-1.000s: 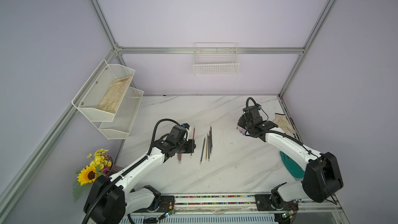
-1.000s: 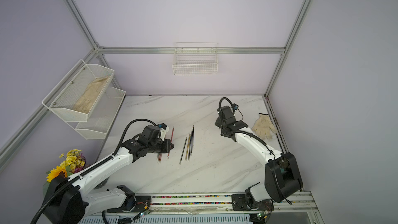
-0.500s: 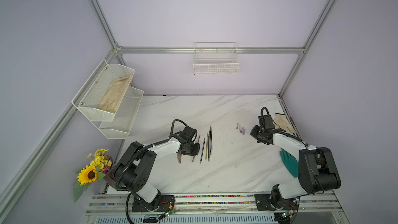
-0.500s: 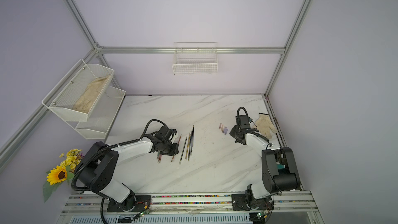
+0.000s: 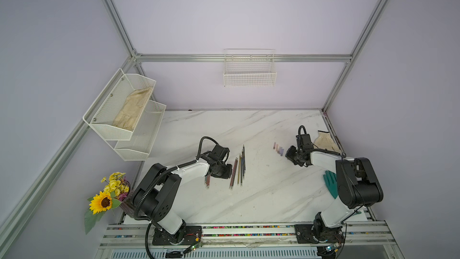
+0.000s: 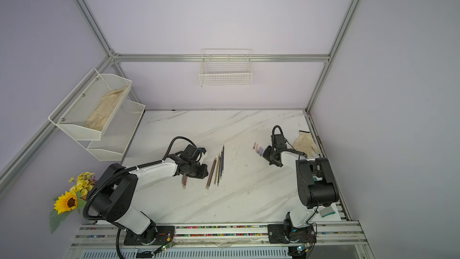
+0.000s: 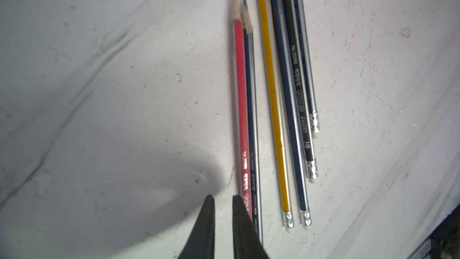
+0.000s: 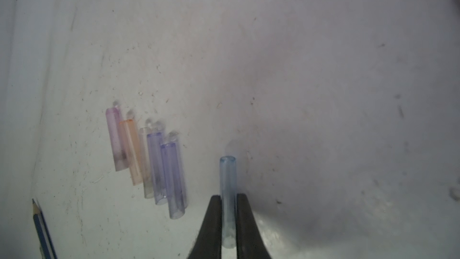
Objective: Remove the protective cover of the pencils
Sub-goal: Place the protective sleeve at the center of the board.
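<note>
Pencils (image 5: 240, 168), mid table (image 5: 261, 203), seemingly far from edges

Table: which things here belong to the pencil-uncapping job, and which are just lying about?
Job: pencils; loose caps lying in a row; pale blue cap in the right pincer.
Lying about: white glove; teal glove; sunflowers; wire basket; wall shelves holding a cloth.

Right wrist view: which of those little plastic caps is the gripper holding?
The pale blue cap, pinched in the right gripper. The other five caps, pink, orange, clear and two purple, lie side by side on the table.
</note>
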